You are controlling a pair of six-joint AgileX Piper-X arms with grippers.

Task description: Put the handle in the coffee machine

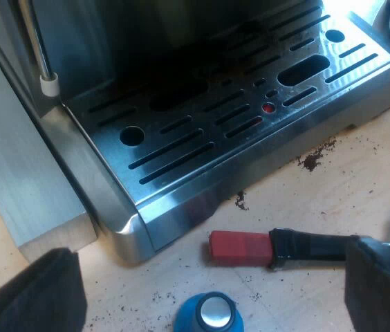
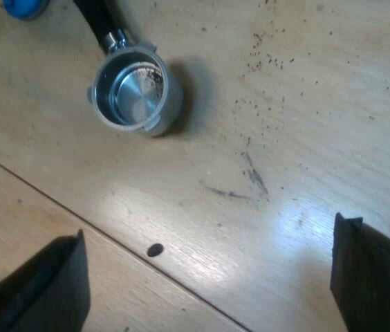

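While the bench [image 2: 305, 138] carries the espresso machine [image 1: 264, 173], the holder [image 2: 131, 93] lies loose before its drip tray [image 1: 202, 131], basket seemingly empty, tamper [image 1: 209, 315] near. Left gripper [image 1: 212, 280], right gripper [image 2: 205, 277]: spread wide, empty. Step: approach; next needs a grasp on the handle [image 1: 312, 245].

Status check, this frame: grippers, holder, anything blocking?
Left gripper open, right gripper open. Holder loose on table, red end by machine's drip tray. Blue tamper close beside handle.
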